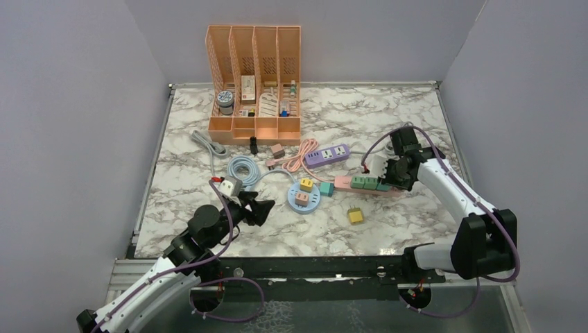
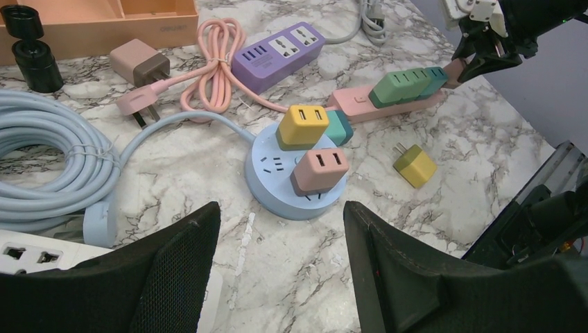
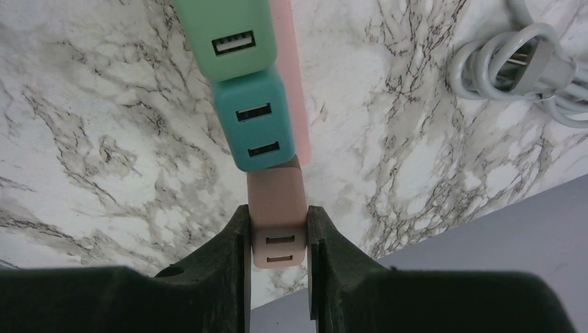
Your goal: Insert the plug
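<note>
boxy matte pink plug (image 3: 276, 198) in black fingers (image 3: 225, 277) of right gripper (image 3: 277, 225)

The table (image 1: 416, 111) was white marble-patterned, grey-veined. The power strip (image 3: 295, 83) was pink. A green adapter (image 3: 225, 28), a teal adapter (image 3: 253, 118) and a beige-pink plug (image 3: 277, 208) were recorded.

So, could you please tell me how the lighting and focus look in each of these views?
Top external: even, soft light, faint shadows on the marble table, all sharp. Left wrist: round blue power strip crisp, left end effector fingers dark. Right wrist: pink plug in focus, no glare.
</note>
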Robot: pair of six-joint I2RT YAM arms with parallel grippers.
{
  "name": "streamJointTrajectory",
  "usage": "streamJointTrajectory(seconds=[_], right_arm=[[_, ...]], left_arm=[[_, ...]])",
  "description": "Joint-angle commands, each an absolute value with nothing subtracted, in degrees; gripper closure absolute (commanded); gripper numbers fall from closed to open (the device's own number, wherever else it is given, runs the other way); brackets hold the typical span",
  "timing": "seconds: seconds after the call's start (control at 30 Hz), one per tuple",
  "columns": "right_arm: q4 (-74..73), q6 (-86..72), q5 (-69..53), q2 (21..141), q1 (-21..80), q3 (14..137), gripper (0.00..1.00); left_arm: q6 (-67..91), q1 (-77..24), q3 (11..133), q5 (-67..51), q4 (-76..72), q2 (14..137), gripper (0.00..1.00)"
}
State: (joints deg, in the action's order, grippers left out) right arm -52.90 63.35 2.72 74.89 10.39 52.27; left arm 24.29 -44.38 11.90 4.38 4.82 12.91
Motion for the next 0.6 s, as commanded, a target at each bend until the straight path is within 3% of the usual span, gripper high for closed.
streamJointTrajectory(seconds=[0.0, 0.57], right_arm=[[-55.1, 69.6, 0.7, 75.8, 10.6, 54.6, 0.99], [-53.5, 71.4, 0.5, 76.5, 11.5, 48.3, 0.99]], left_arm=[[23.2, -44.6, 13.6, 3.1, 3.8, 13.5, 0.33], [23.3, -44.6, 13.5, 4.1, 4.3, 13.1, 0.33]])
